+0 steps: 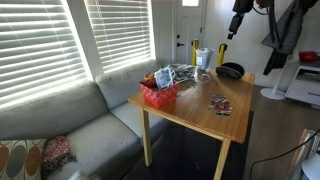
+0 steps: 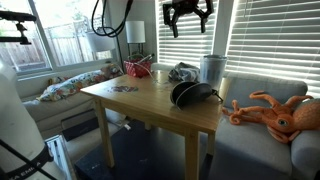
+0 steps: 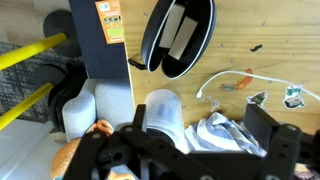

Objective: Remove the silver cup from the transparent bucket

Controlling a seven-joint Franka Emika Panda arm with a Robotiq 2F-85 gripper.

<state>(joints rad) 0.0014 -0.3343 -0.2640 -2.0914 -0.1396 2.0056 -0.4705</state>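
The transparent bucket [image 1: 203,58] stands upright near the table's far edge, and it shows in both exterior views [image 2: 212,68]. In the wrist view the bucket [image 3: 160,112] is seen from above, just inside my left finger. The silver cup cannot be made out in any view; the bucket's cloudy wall hides what is inside. My gripper [image 1: 238,16] hangs high above the table, over the bucket and case area [image 2: 187,12]. It is open and empty, with its fingers wide apart [image 3: 200,140].
An open black case [image 3: 178,35] lies beside the bucket. A striped cloth [image 3: 225,135] and a red mesh basket [image 1: 158,93] sit on the wooden table [image 1: 200,115]. A sofa [image 1: 90,125] borders the table. An orange plush octopus [image 2: 275,112] lies on the cushions.
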